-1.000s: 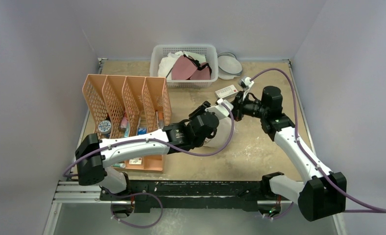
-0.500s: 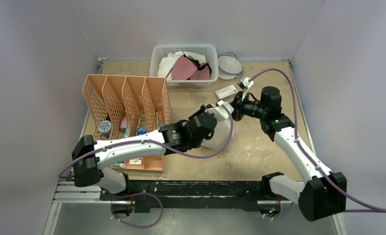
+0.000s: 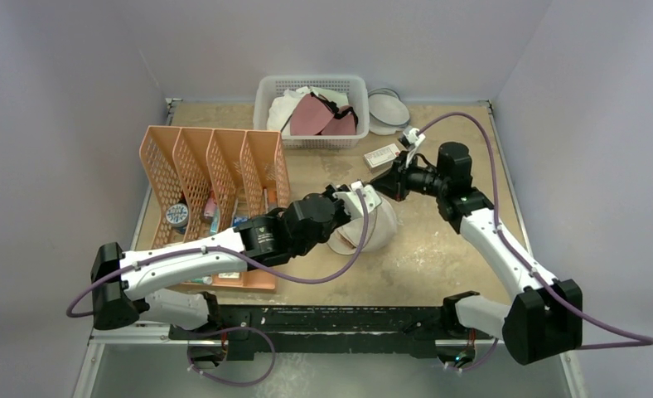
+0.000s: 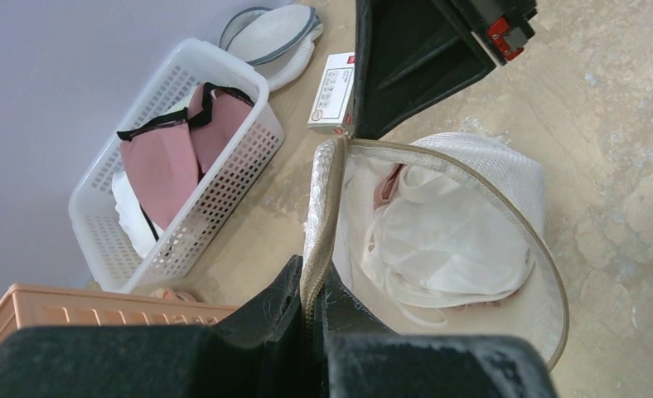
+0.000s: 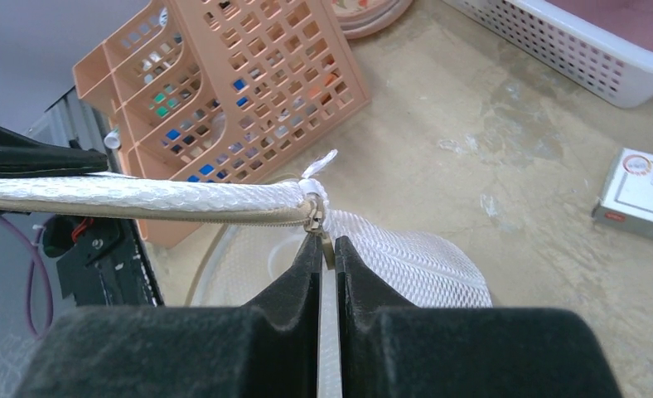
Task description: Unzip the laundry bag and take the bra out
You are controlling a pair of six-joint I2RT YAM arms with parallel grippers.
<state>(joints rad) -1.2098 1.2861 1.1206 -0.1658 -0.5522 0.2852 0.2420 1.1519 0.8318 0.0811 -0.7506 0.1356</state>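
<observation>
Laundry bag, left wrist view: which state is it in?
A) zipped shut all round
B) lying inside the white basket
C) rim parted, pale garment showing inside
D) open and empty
C: the laundry bag gapes along its rim with a pale garment bundled inside, and the left gripper pinches the rim edge.

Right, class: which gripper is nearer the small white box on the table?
Right. The right gripper sits close beside the box; the left gripper clamps the laundry bag rim farther away.
</observation>
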